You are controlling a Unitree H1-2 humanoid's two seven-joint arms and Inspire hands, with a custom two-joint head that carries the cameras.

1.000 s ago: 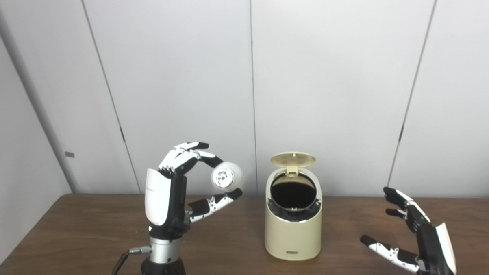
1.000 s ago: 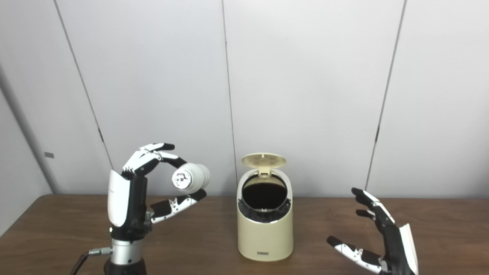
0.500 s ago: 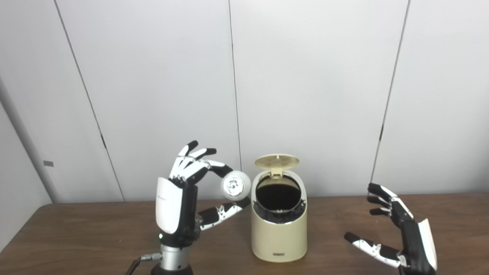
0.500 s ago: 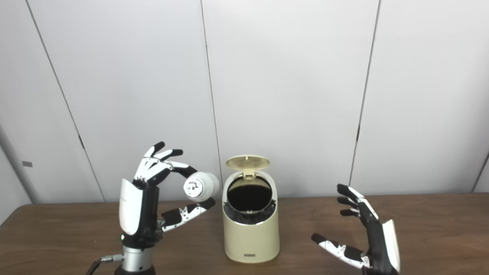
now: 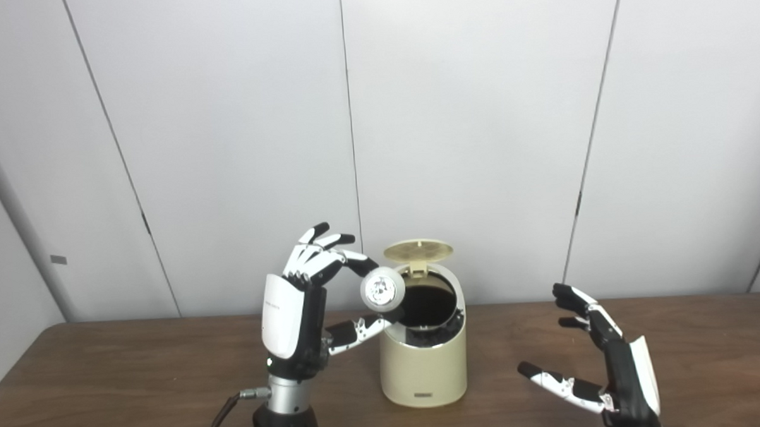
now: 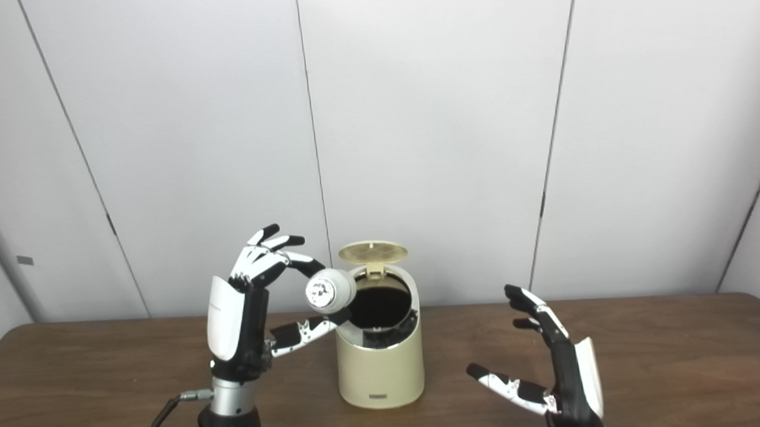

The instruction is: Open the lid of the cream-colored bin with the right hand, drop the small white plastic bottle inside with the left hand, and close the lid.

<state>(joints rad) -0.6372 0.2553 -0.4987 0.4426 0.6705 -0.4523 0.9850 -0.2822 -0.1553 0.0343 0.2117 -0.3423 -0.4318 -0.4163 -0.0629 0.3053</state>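
The cream-colored bin [image 5: 423,373] stands on the brown table [image 5: 120,374] with its round lid [image 5: 418,252] flipped up at the back and its dark mouth showing. My left hand [image 5: 307,304] is raised left of the bin and shut on the small white plastic bottle [image 5: 382,289], pinched between fingers and thumb. The bottle hangs at the left rim of the bin's mouth. My right hand [image 5: 603,364] is open and empty, right of the bin and apart from it. The bin also shows in the right eye view [image 6: 379,371].
A grey panelled wall [image 5: 478,140] stands close behind the table. A cable [image 5: 219,418] runs from my left wrist toward the front edge. Bare tabletop lies to the far left and far right.
The camera has turned, shifting the whole picture. My left hand has carried the bottle right, from well clear of the bin to its left rim. My right hand stays open.
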